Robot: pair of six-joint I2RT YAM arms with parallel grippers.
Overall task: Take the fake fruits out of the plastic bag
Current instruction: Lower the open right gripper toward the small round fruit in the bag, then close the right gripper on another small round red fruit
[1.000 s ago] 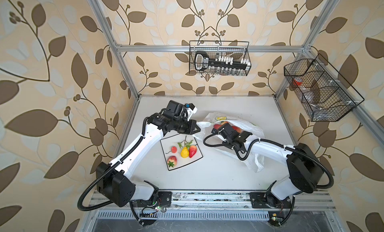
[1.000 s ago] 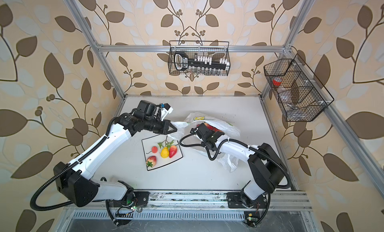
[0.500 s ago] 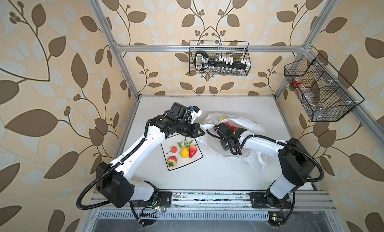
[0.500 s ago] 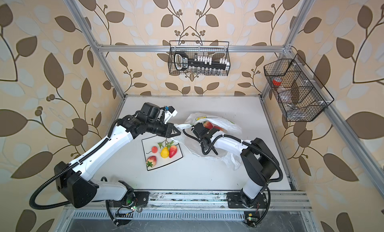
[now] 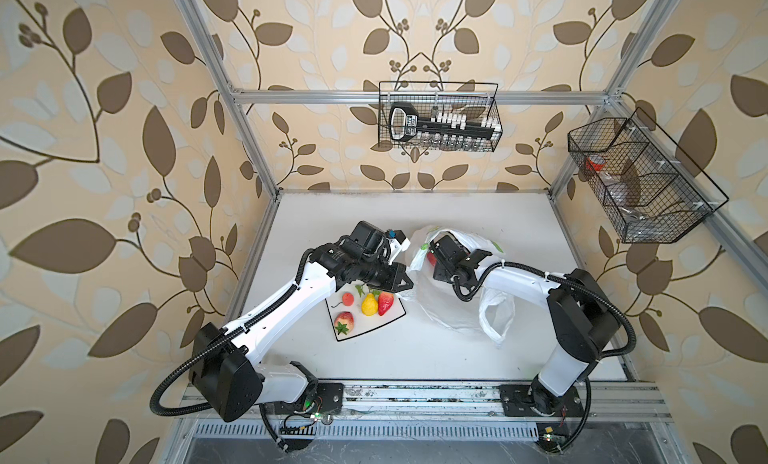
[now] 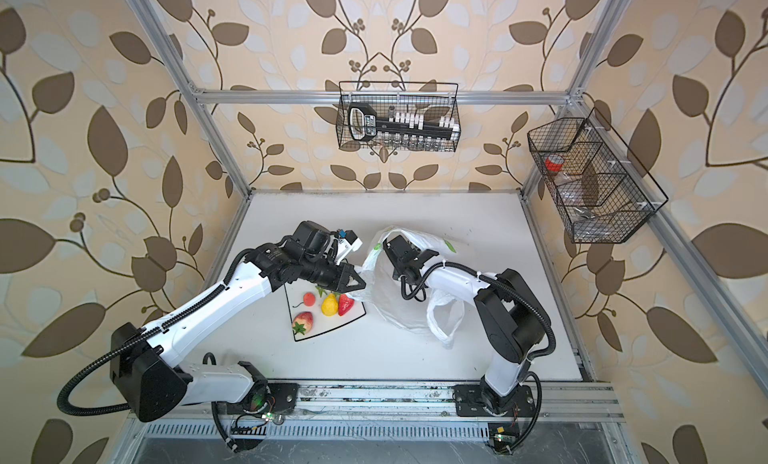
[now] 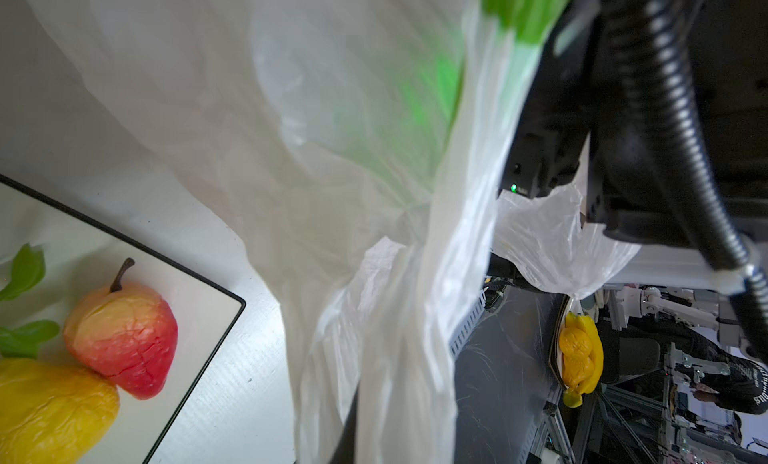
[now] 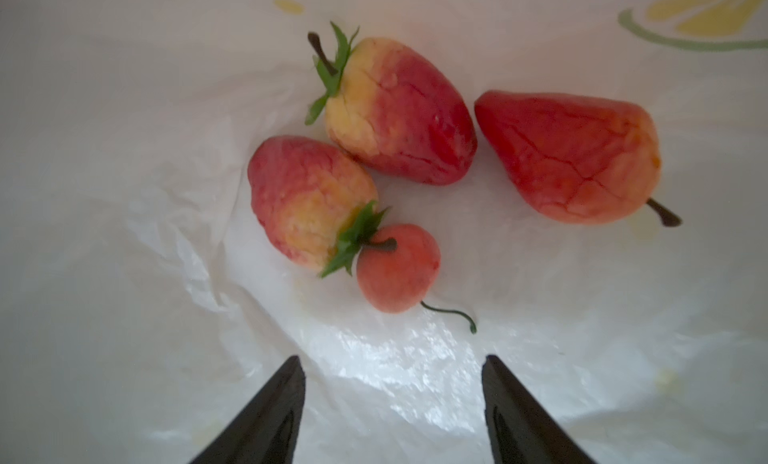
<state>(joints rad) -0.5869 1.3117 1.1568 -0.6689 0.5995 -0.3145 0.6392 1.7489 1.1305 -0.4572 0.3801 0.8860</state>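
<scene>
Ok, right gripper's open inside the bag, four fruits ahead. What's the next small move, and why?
Probably ease the right gripper forward and close on the small round fruit: it lies nearest, roughly in line with the open gap, nothing held yet. Leave the left gripper pinching the plastic bag open.

White lemon-printed bag (image 8: 124, 150), red strawberries (image 8: 399, 108)

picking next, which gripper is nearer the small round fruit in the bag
Right. The right gripper is inside the plastic bag, fingers open just short of the small round fruit; the left gripper pinches the bag's rim outside.
</scene>
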